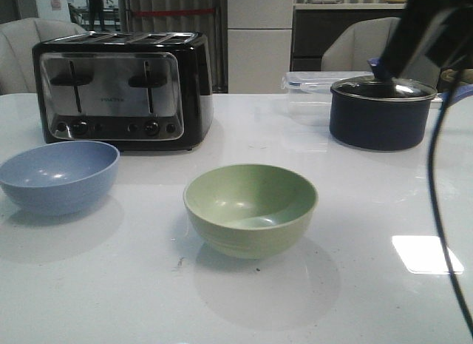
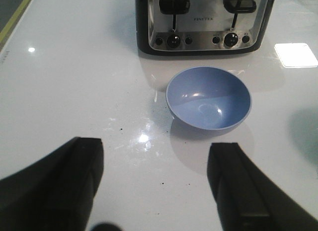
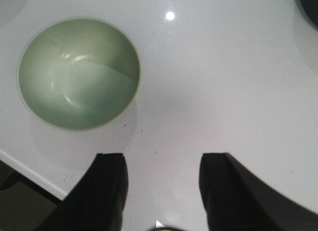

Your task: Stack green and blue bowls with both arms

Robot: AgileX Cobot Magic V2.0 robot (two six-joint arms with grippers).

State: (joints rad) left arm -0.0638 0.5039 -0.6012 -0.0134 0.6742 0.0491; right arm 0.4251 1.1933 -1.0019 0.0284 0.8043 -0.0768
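The pale green bowl sits upright in the middle of the white table. The periwinkle blue bowl sits upright at the left, in front of the toaster. Both are empty. In the left wrist view my left gripper is open and empty above bare table, short of the blue bowl. In the right wrist view my right gripper is open and empty over bare table, beside the green bowl. In the front view only part of the right arm shows at the top right; its gripper shows there, the left one does not.
A black and chrome toaster stands at the back left. A dark lidded saucepan stands at the back right, with a clear plastic container behind it. A black cable hangs down the right side. The table's near edge shows beside the green bowl.
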